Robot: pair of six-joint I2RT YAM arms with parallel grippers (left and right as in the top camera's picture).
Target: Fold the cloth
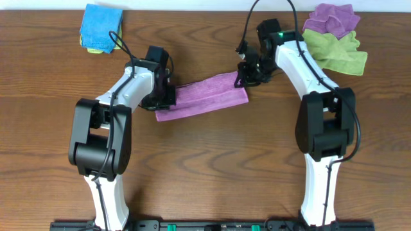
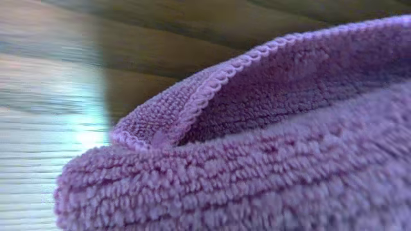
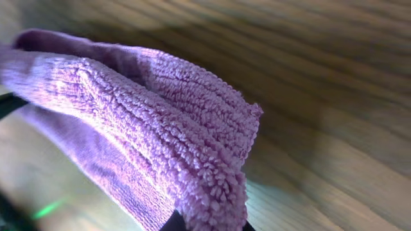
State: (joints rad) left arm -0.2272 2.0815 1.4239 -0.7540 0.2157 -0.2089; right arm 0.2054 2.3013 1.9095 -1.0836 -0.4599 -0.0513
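The soft purple folded cloth stretched across the brown wooden counter. The left claw pinched one end, and the right claw pinched the other.

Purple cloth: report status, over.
Left end effector and right end effector each clamped on an end. Purple cloth doubled lengthwise, stretched between them. Way clear; folded stack and cloth pile sit far back.
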